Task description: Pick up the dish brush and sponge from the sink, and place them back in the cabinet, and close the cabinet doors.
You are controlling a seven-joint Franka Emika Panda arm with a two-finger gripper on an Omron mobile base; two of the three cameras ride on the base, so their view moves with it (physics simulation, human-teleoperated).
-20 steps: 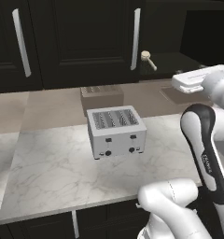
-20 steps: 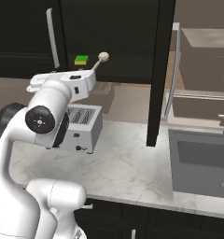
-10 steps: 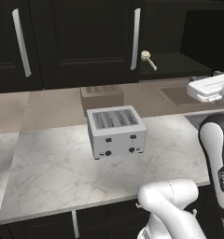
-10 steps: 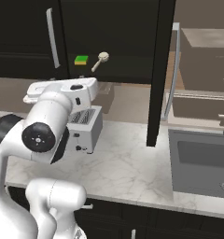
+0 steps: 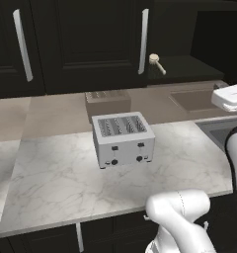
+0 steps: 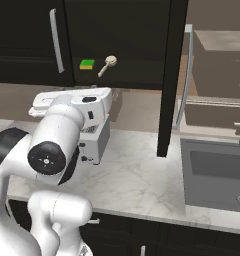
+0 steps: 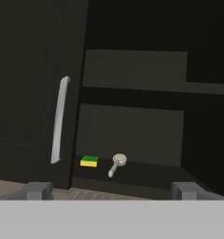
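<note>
A: Where did the sponge (image 7: 89, 161) and dish brush (image 7: 116, 163) lie?

B: On the cabinet (image 7: 132, 77) shelf, side by side. My tool (image 7: 111, 190) stood apart, empty; the cabinet doors (image 6: 173, 75) remained unclosed.

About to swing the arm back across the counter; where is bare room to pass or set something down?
The marble counter is bare in front of and left of the toaster, and between the toaster and the sink. On the cabinet shelf, the sponge and dish brush crowd the left; the right is bare.
</note>
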